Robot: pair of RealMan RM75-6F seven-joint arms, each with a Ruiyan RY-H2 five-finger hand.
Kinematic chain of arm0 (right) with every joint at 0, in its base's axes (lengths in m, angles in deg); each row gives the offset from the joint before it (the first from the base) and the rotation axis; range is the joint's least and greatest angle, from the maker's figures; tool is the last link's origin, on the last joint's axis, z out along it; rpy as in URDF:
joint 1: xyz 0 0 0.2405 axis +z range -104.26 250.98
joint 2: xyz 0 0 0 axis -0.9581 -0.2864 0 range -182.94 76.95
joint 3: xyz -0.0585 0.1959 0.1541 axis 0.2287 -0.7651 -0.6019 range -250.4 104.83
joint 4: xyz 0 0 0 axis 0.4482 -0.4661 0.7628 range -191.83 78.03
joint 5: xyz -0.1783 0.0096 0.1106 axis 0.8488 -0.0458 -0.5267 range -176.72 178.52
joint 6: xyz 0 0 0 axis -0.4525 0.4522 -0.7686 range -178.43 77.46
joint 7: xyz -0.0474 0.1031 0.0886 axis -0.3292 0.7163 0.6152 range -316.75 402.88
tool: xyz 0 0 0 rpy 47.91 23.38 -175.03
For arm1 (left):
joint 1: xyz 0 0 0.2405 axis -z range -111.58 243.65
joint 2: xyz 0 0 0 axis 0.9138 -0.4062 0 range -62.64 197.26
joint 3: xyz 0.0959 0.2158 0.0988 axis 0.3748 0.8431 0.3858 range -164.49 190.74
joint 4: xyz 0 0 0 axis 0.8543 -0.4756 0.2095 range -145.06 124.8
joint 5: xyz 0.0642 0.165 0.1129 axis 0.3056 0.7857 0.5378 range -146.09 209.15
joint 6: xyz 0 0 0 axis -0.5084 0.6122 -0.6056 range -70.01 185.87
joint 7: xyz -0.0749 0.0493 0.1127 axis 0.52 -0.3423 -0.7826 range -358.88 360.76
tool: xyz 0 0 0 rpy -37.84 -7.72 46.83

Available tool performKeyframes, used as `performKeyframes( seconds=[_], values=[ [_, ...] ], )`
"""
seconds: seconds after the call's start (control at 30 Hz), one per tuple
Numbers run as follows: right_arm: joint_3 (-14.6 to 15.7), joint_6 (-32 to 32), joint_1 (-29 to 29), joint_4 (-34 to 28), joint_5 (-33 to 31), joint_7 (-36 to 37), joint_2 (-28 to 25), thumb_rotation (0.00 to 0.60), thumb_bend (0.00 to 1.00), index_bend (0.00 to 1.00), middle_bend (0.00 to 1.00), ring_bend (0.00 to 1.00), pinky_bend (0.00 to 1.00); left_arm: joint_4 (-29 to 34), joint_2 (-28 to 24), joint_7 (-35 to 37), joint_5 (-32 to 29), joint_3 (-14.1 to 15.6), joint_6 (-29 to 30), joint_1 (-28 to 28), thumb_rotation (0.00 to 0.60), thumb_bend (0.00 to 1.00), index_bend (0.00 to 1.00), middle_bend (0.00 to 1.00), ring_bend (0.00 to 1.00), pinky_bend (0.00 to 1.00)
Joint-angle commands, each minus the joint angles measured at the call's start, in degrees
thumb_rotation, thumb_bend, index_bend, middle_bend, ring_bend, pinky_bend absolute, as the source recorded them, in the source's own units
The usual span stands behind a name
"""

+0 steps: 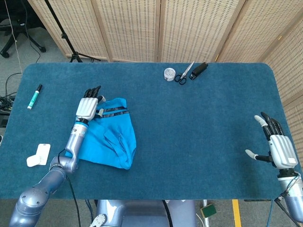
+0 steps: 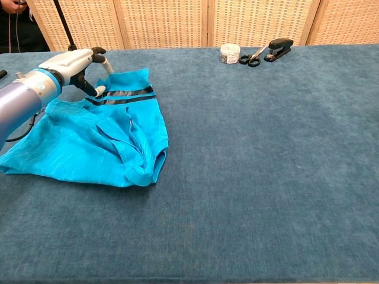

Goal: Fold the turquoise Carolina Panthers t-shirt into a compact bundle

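Head view showed the left hand (image 1: 88, 106) over the far left corner of the turquoise t-shirt (image 1: 110, 137); the right hand (image 1: 278, 147), well apart, held nothing, fingers spread. Chest view showed left fingers (image 2: 93, 90) curled at the sleeve (image 2: 121, 93); grip unclear.

Left hand (image 2: 80, 66) open at the far, black-striped edge of the crumpled turquoise cotton t-shirt (image 2: 100, 142); black stapler (image 2: 279, 48) well beyond the shirt.

Left hand (image 1: 88, 107) and right hand (image 1: 280, 150): white back shells, black fingers, pale thumb tips. Forearms: glossy silver-blue tubes with a turquoise wrist ring; black cable trailing alongside.
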Motion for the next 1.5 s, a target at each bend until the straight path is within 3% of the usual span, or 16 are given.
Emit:
performKeyframes(
  seconds=[0.03, 0.23, 0.4, 0.6, 0.77, 0.9, 1.07, 1.5],
  values=[
    [-0.03, 0.09, 0.03, 0.04, -0.09, 0.04, 0.00, 0.600, 0.00, 0.00, 0.00, 0.00, 0.00, -1.33, 1.23, -1.69, -2.30, -2.20, -0.93, 1.33, 0.600, 0.41, 0.00, 0.00, 0.00, 0.00],
    [-0.03, 0.17, 0.06, 0.05, -0.07, 0.24, -0.06, 0.600, 0.00, 0.00, 0.00, 0.00, 0.00, -0.42, 0.71, -0.28, -3.15, -3.28, 0.52, 1.46, 0.600, 0.41, 0.00, 0.00, 0.00, 0.00],
    [-0.03, 0.08, 0.03, 0.01, 0.07, 0.41, -0.14, 0.600, 0.00, 0.00, 0.00, 0.00, 0.00, 2.34, -1.51, 2.86, -1.33, -2.06, 4.17, 0.13, 0.600, 0.41, 0.00, 0.00, 0.00, 0.00],
    [-0.02, -0.04, -0.02, -0.08, 0.19, 0.64, -0.23, 0.600, 0.00, 0.00, 0.00, 0.00, 0.00, 10.18, -6.86, 6.74, 3.73, 2.34, 10.18, -3.51, 0.600, 0.36, 0.00, 0.00, 0.00, 0.00],
    [0.20, -0.22, -0.03, -0.35, 0.72, 0.23, -0.22, 0.600, 0.00, 0.00, 0.00, 0.00, 0.00, 22.99, -13.73, 7.64, 9.80, 8.82, 14.97, -8.23, 0.600, 0.31, 0.00, 0.00, 0.00, 0.00],
    [0.29, -0.50, -0.15, -0.62, 0.92, -0.02, -0.22, 0.600, 0.00, 0.00, 0.00, 0.00, 0.00, 30.53, -17.15, 6.38, 10.76, 10.67, 14.41, -9.48, 0.600, 0.31, 0.00, 0.00, 0.00, 0.00],
    [0.11, -0.59, -0.24, -0.60, 0.57, 0.22, -0.35, 0.600, 0.00, 0.00, 0.00, 0.00, 0.00, 35.66, -19.85, 3.87, 12.46, 13.04, 14.39, -10.61, 0.600, 0.32, 0.00, 0.00, 0.00, 0.00],
    [-0.08, -0.38, -0.21, -0.41, 0.20, 0.78, -0.54, 0.600, 0.00, 0.00, 0.00, 0.00, 0.00, 35.78, -20.25, 1.19, 13.14, 14.09, 13.47, -11.29, 0.600, 0.33, 0.00, 0.00, 0.00, 0.00]
  ],
)
